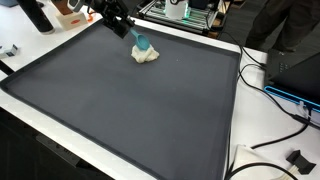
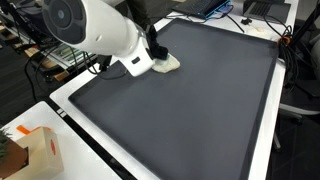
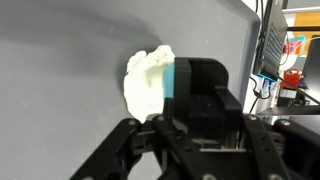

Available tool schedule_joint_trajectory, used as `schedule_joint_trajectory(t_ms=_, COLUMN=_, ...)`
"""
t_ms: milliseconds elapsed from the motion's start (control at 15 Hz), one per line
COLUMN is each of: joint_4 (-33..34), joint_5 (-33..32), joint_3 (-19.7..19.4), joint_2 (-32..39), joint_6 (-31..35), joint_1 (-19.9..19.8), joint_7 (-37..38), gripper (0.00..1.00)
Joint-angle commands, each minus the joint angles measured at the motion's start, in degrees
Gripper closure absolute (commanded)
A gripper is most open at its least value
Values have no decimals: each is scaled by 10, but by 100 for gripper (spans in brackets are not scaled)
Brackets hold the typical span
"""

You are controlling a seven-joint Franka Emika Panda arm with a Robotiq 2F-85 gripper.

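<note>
Hiding cloth: white arm (partly)

Setting: robotics lab or research workshop.
Evidence:
- white robot arm over work table
- large dark mat covering tabletop
- loose black cables trailing past table edge
- metal rack of electronics behind table
- blue-lit equipment alongside
- wire shelving near arm
- cardboard box at table corner
- cluttered shelf at edge of wrist view
</note>
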Motion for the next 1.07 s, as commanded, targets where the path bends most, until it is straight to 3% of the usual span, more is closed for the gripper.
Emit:
schedule_joint_trajectory(t_ms=0, joint_4=-32, joint_5=-34, joint_3=11, joint_2=-59, joint_6=16, joint_1=12, joint_7=26, gripper=75)
schedule_joint_trajectory(t_ms=1000, joint_4=-62, joint_5=-229, joint_3=45, joint_2=-208, joint_6=122, joint_1=79, joint_7=230, gripper=75)
